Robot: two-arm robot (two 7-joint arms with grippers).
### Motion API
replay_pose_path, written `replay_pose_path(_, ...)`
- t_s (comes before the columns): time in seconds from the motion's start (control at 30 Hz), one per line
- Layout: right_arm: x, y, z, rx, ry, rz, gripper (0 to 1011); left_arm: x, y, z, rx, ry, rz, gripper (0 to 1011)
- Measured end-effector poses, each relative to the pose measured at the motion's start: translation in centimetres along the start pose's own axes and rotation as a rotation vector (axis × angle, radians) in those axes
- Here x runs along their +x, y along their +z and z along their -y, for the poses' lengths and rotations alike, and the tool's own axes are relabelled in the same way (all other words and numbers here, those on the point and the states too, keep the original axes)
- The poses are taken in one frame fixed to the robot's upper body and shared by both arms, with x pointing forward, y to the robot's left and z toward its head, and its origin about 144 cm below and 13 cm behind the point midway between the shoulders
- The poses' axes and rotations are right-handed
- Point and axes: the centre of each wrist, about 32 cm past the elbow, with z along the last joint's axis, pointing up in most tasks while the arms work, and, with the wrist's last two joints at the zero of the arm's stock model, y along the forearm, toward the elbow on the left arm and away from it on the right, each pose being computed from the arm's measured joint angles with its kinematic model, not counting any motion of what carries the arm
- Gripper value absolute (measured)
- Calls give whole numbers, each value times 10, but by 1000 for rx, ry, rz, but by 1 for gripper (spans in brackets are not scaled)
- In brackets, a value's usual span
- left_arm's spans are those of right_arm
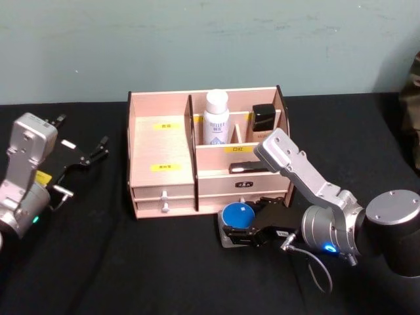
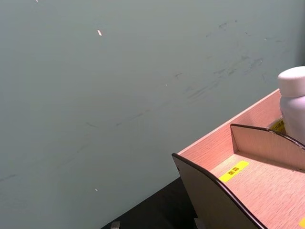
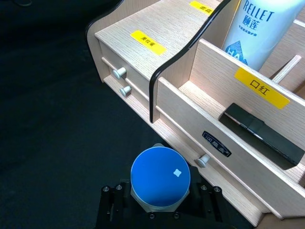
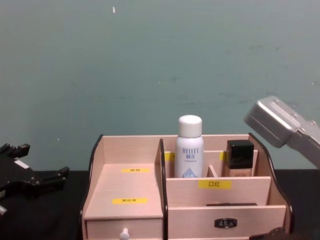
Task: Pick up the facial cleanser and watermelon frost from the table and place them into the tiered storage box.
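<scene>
Right arm reaches low just in front of the storage box, right gripper (image 1: 239,226) jaws closed on the jar (image 1: 236,212). Left gripper (image 1: 97,149) hangs raised near the left edge, jaws apart.

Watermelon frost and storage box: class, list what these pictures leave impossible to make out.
Watermelon frost: sides hidden beneath its lid and the right gripper, head view.
Facial cleanser: base behind the tiered storage box divider, chest view.
Yellow labels: print too small, head view.
</scene>
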Motion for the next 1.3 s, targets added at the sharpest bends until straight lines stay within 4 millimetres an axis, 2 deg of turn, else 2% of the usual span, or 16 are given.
replay_pose_path(0.4, 0, 0, 0, 2, 3, -3, 726, 0, 0, 0, 0, 0, 0, 1001)
replay_pose_path(0.7, 0, 6, 9, 43, 32, 15, 724, 0, 0, 0, 0, 0, 0, 1001)
replay_pose_path(1.03, -10, 28, 24, 113, 91, 58, 724, 0, 0, 0, 0, 0, 0, 1001)
replay_pose_path(1.3, -17, 47, 25, 158, 124, 85, 726, 0, 0, 0, 0, 0, 0, 1001)
